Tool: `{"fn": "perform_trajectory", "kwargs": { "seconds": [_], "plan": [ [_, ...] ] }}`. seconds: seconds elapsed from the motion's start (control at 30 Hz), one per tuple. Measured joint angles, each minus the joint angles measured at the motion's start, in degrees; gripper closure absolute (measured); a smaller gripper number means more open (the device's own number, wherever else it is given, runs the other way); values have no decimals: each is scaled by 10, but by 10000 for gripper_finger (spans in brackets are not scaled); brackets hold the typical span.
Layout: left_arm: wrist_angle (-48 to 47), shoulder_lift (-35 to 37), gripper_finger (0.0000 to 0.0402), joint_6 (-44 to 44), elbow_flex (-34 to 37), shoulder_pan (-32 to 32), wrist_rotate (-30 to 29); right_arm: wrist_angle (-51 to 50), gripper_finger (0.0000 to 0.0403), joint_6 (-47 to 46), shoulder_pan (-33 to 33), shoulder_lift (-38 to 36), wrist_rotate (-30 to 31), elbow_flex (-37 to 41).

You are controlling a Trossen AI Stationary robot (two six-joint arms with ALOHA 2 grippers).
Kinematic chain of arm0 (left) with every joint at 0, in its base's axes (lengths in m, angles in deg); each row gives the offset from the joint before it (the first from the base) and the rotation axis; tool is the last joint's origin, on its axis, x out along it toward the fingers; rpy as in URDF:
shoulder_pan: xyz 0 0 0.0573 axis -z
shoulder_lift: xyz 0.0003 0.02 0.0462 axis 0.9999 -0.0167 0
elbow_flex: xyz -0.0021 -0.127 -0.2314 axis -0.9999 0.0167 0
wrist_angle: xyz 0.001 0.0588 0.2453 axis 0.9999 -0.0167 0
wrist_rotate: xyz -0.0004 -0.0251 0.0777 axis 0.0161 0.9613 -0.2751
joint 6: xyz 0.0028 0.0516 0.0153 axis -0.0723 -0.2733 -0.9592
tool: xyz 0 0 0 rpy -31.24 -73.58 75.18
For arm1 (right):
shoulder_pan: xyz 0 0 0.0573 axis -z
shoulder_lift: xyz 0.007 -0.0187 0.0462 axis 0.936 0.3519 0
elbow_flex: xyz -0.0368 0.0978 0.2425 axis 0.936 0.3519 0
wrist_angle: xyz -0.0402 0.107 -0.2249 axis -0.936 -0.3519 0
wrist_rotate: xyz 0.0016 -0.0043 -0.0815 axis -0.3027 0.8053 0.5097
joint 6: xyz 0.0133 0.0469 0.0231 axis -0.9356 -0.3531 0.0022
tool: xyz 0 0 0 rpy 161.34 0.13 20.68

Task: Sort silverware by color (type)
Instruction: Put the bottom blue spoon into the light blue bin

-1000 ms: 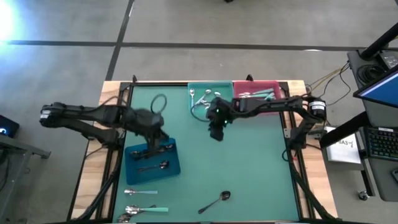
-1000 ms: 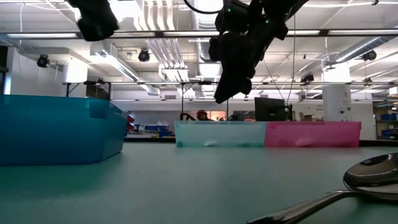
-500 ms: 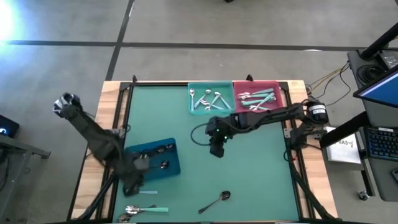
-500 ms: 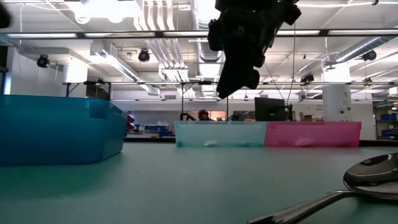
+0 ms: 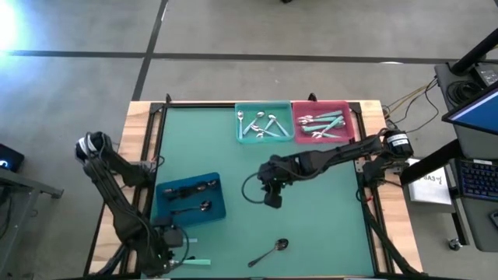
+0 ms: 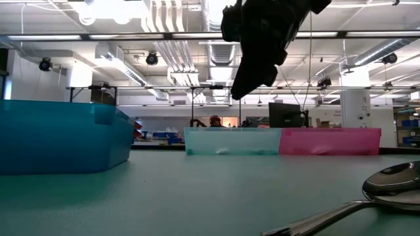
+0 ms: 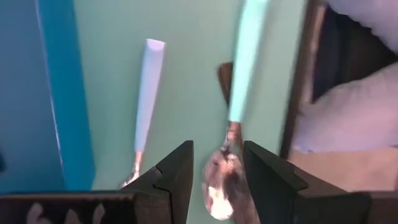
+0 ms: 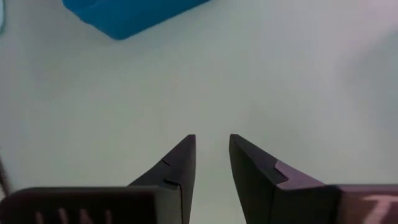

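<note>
My left gripper (image 5: 173,236) hangs open over the table's near left corner, pointing steeply down. In the left wrist view its fingers (image 7: 217,168) stand on either side of the bowl (image 7: 221,180) of a mint-handled spoon (image 7: 245,56), and no touch shows. A pale blue-handled spoon (image 7: 148,87) lies beside it. My right gripper (image 5: 272,197) hovers open over the table's middle with nothing between its fingers (image 8: 211,146). A dark spoon (image 5: 270,251) lies flat near the front edge.
A blue bin (image 5: 191,198) at the left holds dark spoons. At the far edge stand a teal bin (image 5: 263,123) with silver spoons and a pink bin (image 5: 323,122) with mint-handled spoons. The green mat between them is bare around my right gripper.
My left gripper has swung from above the blue bin toward the table's near left corner and has come down over the spoons there. My right gripper has drifted from beside the teal bin toward the table's near edge, staying high.
</note>
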Motion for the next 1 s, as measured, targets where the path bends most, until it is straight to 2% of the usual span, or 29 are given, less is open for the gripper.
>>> {"fn": "perform_trajectory", "kwargs": {
  "seconds": [0.37, 0.63, 1.0],
  "plan": [
    [-2, -75, 278, -42, 0, -5, -26, 2, 320, 12, 1, 0, 0, 0],
    [-2, -99, 278, -43, 0, -29, -92, 4, 316, 12, 1, 0, 0, 0],
    [-9, -122, 278, -60, 0, -31, -92, 5, 328, 12, 1, 0, 0, -1]
  ]
}}
